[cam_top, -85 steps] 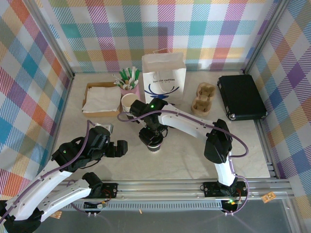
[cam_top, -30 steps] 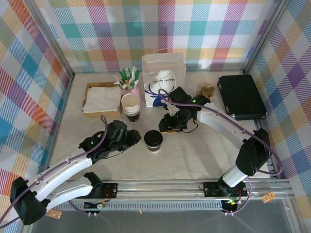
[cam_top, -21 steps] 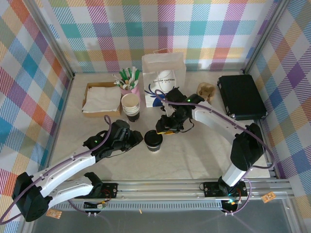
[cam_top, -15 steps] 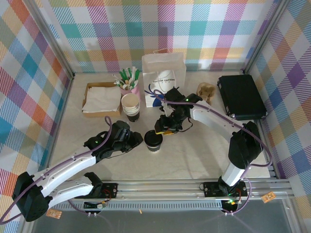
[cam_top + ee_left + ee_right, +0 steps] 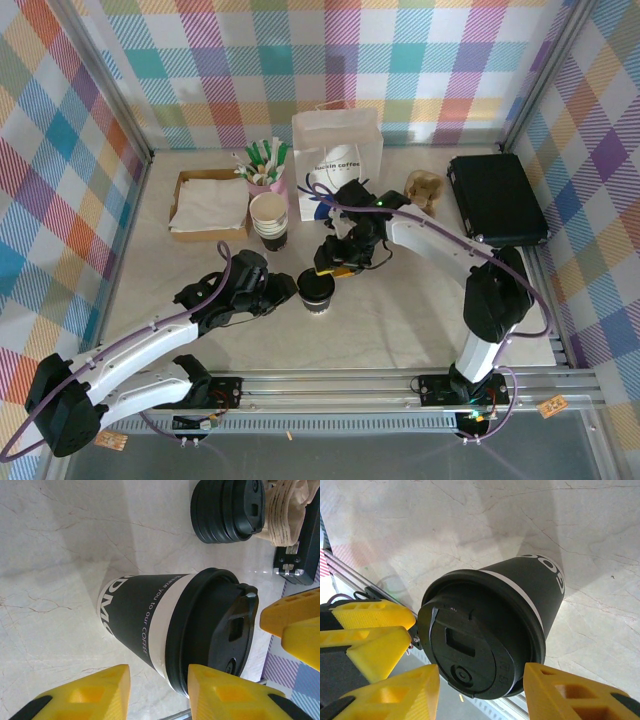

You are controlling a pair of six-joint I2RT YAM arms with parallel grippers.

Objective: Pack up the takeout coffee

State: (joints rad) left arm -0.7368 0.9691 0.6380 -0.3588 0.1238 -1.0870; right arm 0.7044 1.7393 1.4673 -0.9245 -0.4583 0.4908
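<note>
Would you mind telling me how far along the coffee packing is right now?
Done: the cup stands on the table with its lid fitted. In hand: the left gripper and right gripper sit open at either side of the cup, neither closed on it. Left: grasp the cup, lift it and set it in the bag, which stands upright farther back.

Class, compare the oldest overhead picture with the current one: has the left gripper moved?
Yes. The left gripper has travelled rightward, away from the napkin box and up beside the takeout coffee.
</note>
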